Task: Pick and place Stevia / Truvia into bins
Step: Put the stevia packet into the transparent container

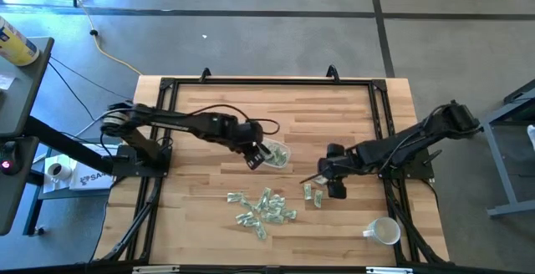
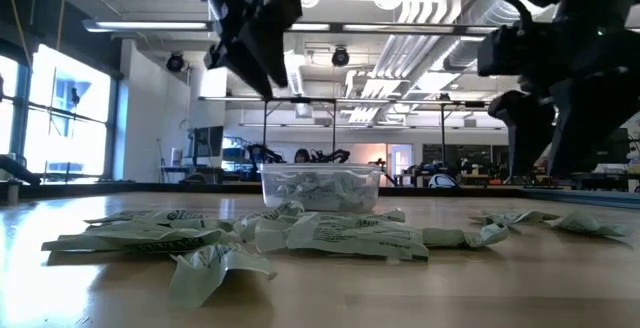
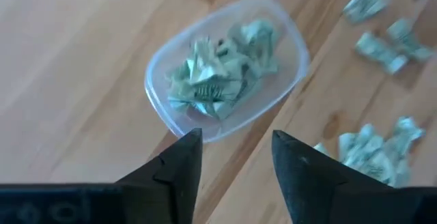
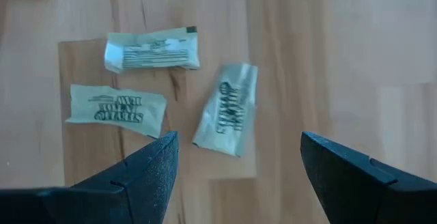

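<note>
Filling the clear bowl (image 3: pixel 225 67) mid-bench, some sachets (image 3: pixel 218 74) sit crumpled while more lie scattered on the bench (image 1: pixel 201 140) nearer the front. Left tool (image 3: pixel 235 162) hovers spread above the bowl, empty. Right tool (image 4: pixel 235 166) hovers spread over three loose sachets (image 4: pixel 229 108).

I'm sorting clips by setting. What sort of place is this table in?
Likely a robotics lab or workshop: exposed ceiling ducts and strip lights, workbenches with equipment in the open hall behind, a grey concrete floor with a cable, and a wooden table in a black frame carrying both arms.
</note>
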Motion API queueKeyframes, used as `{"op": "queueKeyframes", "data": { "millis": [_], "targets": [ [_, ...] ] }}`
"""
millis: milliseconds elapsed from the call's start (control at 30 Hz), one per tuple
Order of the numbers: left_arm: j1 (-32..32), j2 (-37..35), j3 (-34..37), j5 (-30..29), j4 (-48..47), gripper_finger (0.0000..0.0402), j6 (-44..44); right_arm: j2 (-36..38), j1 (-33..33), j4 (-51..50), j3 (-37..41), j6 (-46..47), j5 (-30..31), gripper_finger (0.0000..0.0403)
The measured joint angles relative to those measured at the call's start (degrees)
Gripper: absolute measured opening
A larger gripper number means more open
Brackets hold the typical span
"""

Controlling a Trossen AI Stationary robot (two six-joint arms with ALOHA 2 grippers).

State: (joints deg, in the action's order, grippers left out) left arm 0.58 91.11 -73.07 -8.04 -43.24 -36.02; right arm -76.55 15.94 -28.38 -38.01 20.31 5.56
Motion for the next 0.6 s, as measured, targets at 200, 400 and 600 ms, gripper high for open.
{"op": "queueKeyframes", "data": {
  "millis": [200, 400, 600],
  "targets": [
    [-0.3, -6.05, 0.01, -4.58, 0.41, 0.0175, -0.24, -0.17, 0.57, 8.95, 4.96, 2.48, 1.72, 0.0296],
    [-0.22, -10.82, 0.01, -6.43, 3.01, 0.016, -0.04, -4.09, 0.51, 17.18, 6.7, 3.39, 1.73, 0.0296],
    [-0.22, -14.05, 0.01, -7.91, 3.69, 0.0161, -0.26, -9.29, 0.2, 20.11, 6.37, 6.24, 2.52, 0.0296]
  ]
}}
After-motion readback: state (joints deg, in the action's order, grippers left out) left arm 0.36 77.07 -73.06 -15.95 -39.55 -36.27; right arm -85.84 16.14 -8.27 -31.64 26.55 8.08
